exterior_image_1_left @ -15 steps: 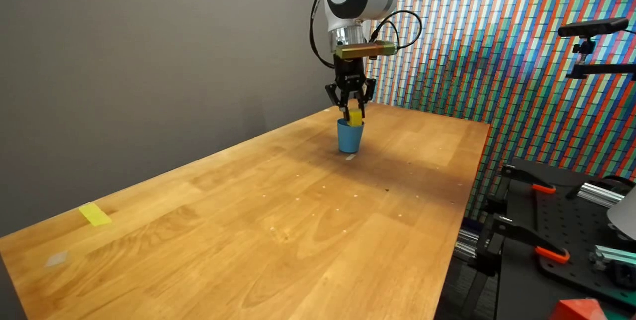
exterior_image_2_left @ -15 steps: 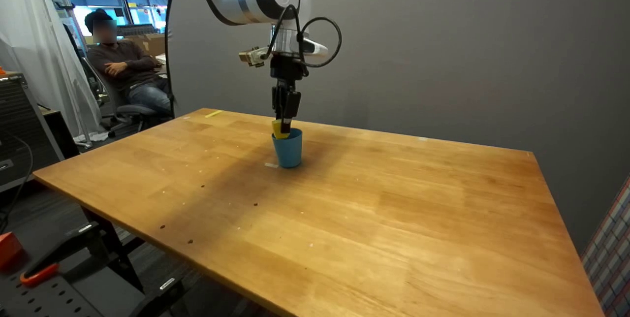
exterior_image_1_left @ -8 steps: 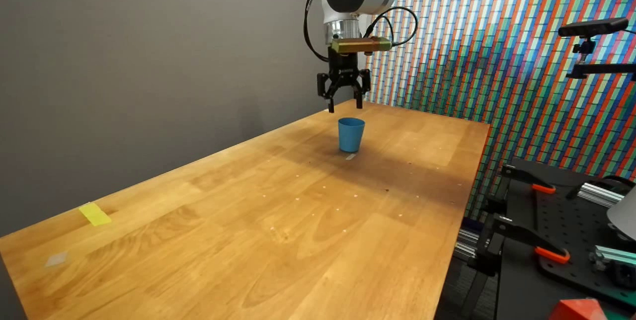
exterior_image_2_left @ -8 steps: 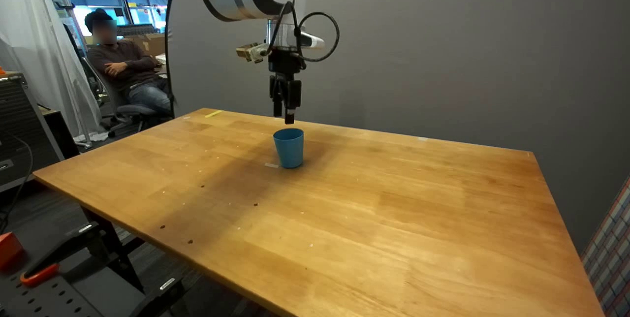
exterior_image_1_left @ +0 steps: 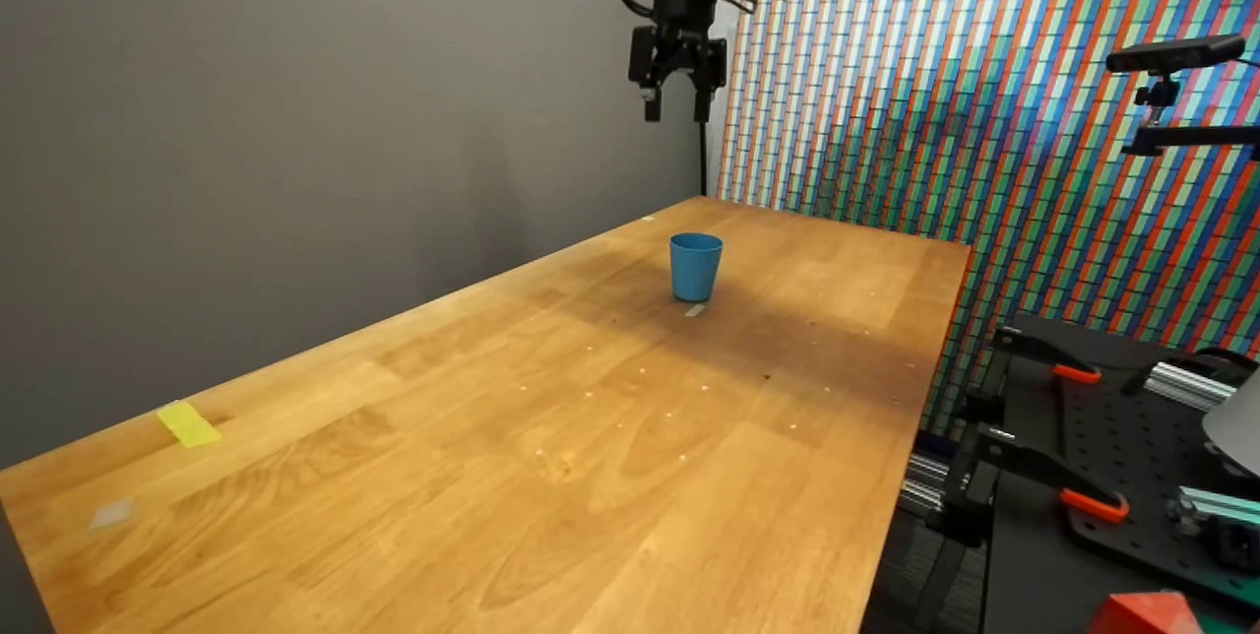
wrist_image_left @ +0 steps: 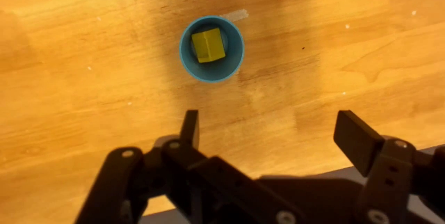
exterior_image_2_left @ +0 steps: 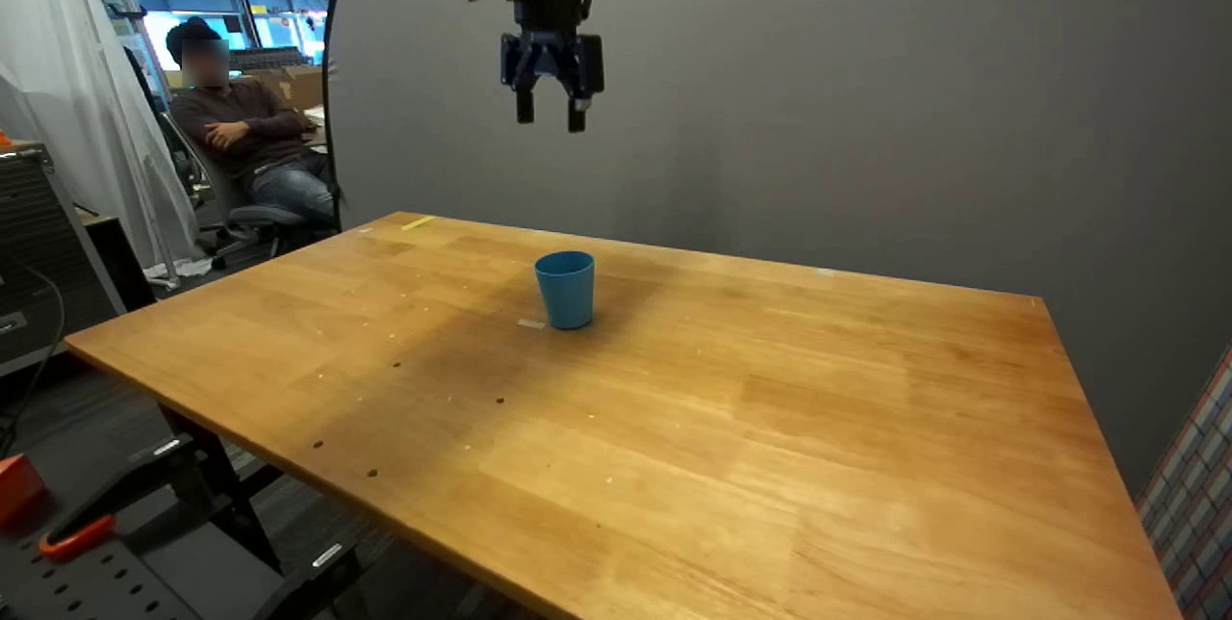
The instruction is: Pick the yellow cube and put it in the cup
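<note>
The blue cup (exterior_image_1_left: 695,268) stands upright on the wooden table, and both exterior views show it. Looking down in the wrist view, I see the yellow cube (wrist_image_left: 208,45) lying inside the cup (wrist_image_left: 227,67), roughly in the middle of its floor. In the exterior views the cup's wall hides the cube. High above the cup hangs my gripper (exterior_image_2_left: 551,119), well apart from it. Its fingers are spread wide with bare table showing between them in the wrist view, so the gripper (wrist_image_left: 267,112) is open and holds nothing.
A flat yellow tape patch (exterior_image_1_left: 189,424) is stuck near the table's edge. Grey wall (exterior_image_2_left: 866,119) runs along one long side of the wooden table (exterior_image_2_left: 770,408). A black side bench (exterior_image_1_left: 1132,437) with orange-tipped clamps adjoins the opposite side. A person (exterior_image_2_left: 241,119) sits in the background.
A second ago the gripper held the yellow cube at the cup's mouth. It let go, the cube dropped into the cup, and the gripper rose well above it, turning somewhat. The cup hardly moved.
</note>
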Robot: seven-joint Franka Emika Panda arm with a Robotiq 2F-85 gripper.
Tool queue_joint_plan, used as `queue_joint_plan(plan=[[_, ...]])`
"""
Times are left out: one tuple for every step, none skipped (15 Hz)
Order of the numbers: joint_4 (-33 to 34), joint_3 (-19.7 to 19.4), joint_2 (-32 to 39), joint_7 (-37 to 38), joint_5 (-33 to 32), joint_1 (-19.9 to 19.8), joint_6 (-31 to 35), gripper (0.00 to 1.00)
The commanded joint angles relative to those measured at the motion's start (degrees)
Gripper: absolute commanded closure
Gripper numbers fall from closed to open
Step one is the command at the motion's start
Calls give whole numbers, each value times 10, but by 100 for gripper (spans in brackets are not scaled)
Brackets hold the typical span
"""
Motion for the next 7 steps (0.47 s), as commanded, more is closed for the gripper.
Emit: queue_joint_plan(plan=[[29, 16, -53, -127, 17, -32, -105, 0], [39, 15, -65, -159, 16, -37, -139, 0], [50, 12, -75, -188, 10, -41, -185, 0], [35, 10, -53, -131, 2, -28, -128, 0], [43, 9, -64, -153, 3, -32, -157, 0], [45, 8, -72, -165, 3, -35, -170, 0], [45, 8, -76, -170, 3, -36, -175, 0]])
